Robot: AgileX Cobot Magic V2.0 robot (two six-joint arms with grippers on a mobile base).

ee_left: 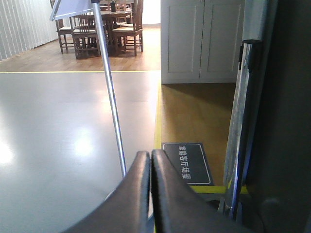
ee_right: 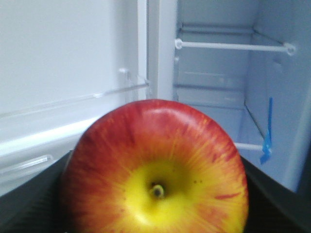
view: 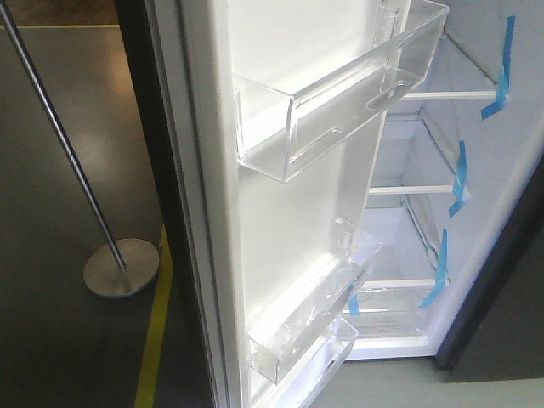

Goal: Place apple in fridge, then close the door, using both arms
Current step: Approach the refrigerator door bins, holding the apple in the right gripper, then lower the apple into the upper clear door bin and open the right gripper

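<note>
Apple (ee_right: 155,160) pinched in right gripper (ee_right: 154,206), facing fridge (ee_right: 218,102) shelves for placement; door (view: 289,221) wide open. Left gripper (ee_left: 149,194) jaws pressed together, empty, near door's outer face: likely your closing arm.

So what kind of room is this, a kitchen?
Probably a kitchen-dining area, maybe a staged one: there's an open fridge, white cabinets, wooden dining chairs beyond, and yellow tape lines marked on the floor.

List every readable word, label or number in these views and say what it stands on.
"家庭客厅场景": white characters, turned sideways, on the dark rectangular floor sign.
Nothing else: the blue tape strips and the red-and-yellow apple carry no text.
</note>
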